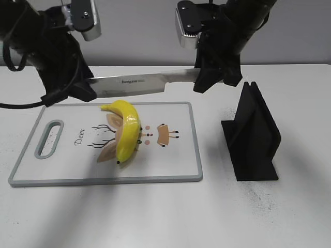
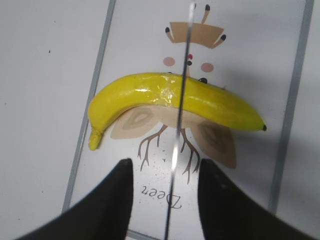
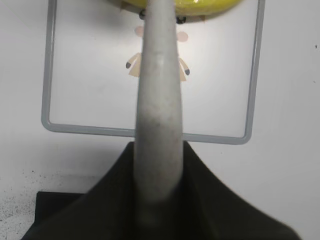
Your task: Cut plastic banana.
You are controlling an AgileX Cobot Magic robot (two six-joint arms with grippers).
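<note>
The plastic banana [image 1: 126, 132] lies whole on the white cutting board [image 1: 176, 155], bright yellow and curved. It also shows in the left wrist view [image 2: 150, 95] and at the top edge of the right wrist view [image 3: 210, 5]. My right gripper [image 1: 212, 77] is shut on the grey handle [image 3: 157, 100] of a knife [image 1: 139, 83]. The knife is held level above the banana, with the blade [image 2: 181, 100] crossing over its middle. My left gripper [image 1: 85, 93] is open. Its jaws [image 2: 165, 165] stand apart on either side of the blade tip without touching it.
A black knife stand [image 1: 253, 134] stands on the table right of the board; its base also shows in the right wrist view [image 3: 55, 210]. The board has a grey rim, a handle slot [image 1: 49, 138] at its left end and a deer print. White table all around.
</note>
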